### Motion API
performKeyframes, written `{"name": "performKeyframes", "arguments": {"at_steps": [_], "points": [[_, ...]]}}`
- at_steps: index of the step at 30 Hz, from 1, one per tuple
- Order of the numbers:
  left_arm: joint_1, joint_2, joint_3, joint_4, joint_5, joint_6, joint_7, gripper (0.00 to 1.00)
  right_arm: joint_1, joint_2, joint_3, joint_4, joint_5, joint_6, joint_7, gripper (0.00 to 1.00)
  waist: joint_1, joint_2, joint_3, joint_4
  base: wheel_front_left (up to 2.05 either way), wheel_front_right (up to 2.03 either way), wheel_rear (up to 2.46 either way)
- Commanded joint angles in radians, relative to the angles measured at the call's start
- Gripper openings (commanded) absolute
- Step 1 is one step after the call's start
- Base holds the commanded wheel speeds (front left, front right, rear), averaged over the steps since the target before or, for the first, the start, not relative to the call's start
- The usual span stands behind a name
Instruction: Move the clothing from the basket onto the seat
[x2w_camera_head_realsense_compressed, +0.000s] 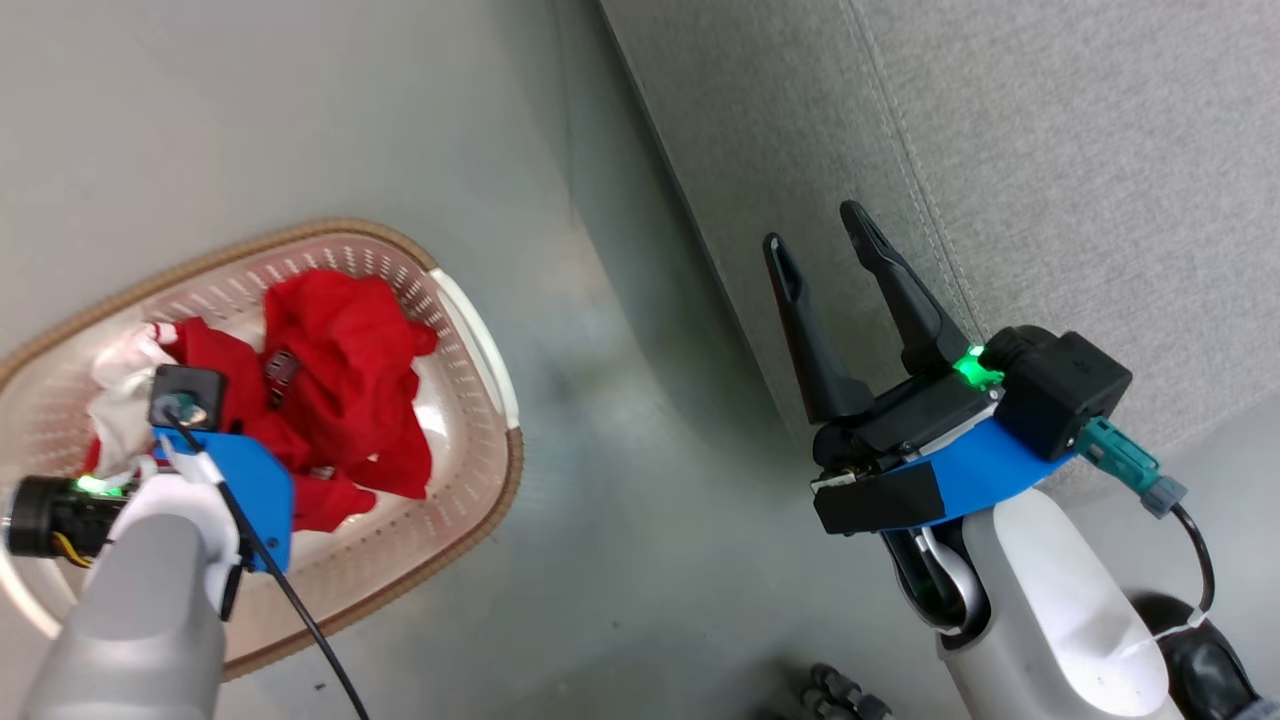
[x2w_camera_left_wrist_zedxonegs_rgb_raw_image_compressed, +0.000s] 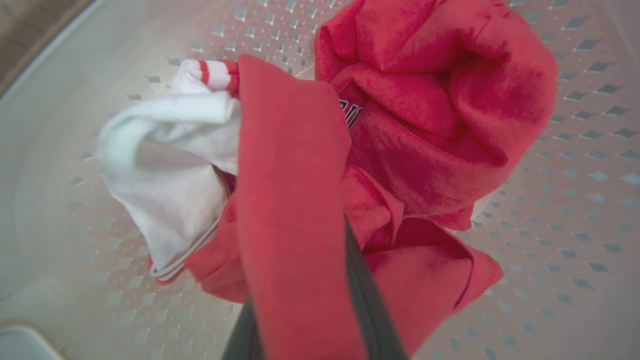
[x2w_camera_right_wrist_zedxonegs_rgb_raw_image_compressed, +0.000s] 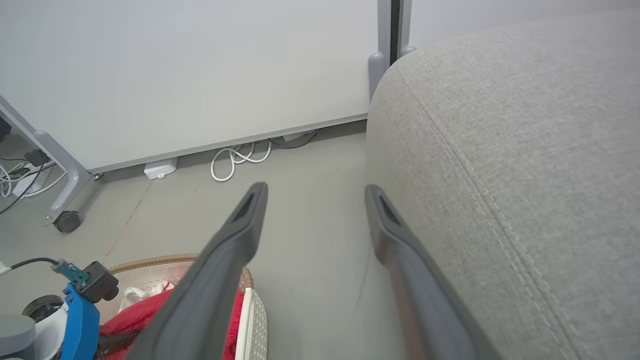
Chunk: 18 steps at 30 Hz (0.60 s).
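Observation:
The clothing (x2w_camera_head_realsense_compressed: 340, 340) lies crumpled in the basket (x2w_camera_head_realsense_compressed: 400, 560), red with a white part (x2w_camera_head_realsense_compressed: 120, 390) at the left. My left wrist (x2w_camera_head_realsense_compressed: 225, 470) hangs over the pile and hides the fingers below it. In the left wrist view my left gripper (x2w_camera_left_wrist_zedxonegs_rgb_raw_image_compressed: 305, 260) is shut on a red fold of the clothing (x2w_camera_left_wrist_zedxonegs_rgb_raw_image_compressed: 425, 125), which runs up between the dark fingers (x2w_camera_left_wrist_zedxonegs_rgb_raw_image_compressed: 367, 295) above the basket's perforated floor (x2w_camera_left_wrist_zedxonegs_rgb_raw_image_compressed: 575, 175). My right gripper (x2w_camera_head_realsense_compressed: 815, 228) stands open and holds nothing, beside the front edge of the grey seat (x2w_camera_head_realsense_compressed: 1050, 150). The right wrist view shows this gripper (x2w_camera_right_wrist_zedxonegs_rgb_raw_image_compressed: 315, 189) over the floor, with the seat (x2w_camera_right_wrist_zedxonegs_rgb_raw_image_compressed: 525, 150) to its right.
Grey floor (x2w_camera_head_realsense_compressed: 640, 450) separates basket and seat. In the right wrist view a pale wall panel stands behind, with white cables (x2w_camera_right_wrist_zedxonegs_rgb_raw_image_compressed: 240, 155), a small white box (x2w_camera_right_wrist_zedxonegs_rgb_raw_image_compressed: 160, 169) and a castor leg (x2w_camera_right_wrist_zedxonegs_rgb_raw_image_compressed: 65, 220) at its foot. The basket's corner (x2w_camera_right_wrist_zedxonegs_rgb_raw_image_compressed: 255, 320) and the clothing (x2w_camera_right_wrist_zedxonegs_rgb_raw_image_compressed: 135, 320) show at lower left.

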Motion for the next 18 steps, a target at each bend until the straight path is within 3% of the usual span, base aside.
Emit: {"name": "performKeyframes", "arguments": {"at_steps": [1, 18], "points": [[0.004, -0.011, -0.004, 0.009, -0.006, -0.005, -0.015, 0.00, 0.011, -0.001, -0.008, 0.006, -0.014, 0.000, -0.003, 1.00, 0.0000, 0.0000, -0.058, 0.035, 0.00, 0.00, 0.00], [0.103, -0.180, -0.100, 0.114, -0.032, -0.055, -0.173, 0.00, 0.143, -0.002, -0.092, 0.096, -0.128, 0.000, -0.003, 1.00, 0.0000, 0.0000, -0.476, 0.195, 0.00, 0.00, 0.00]]}}
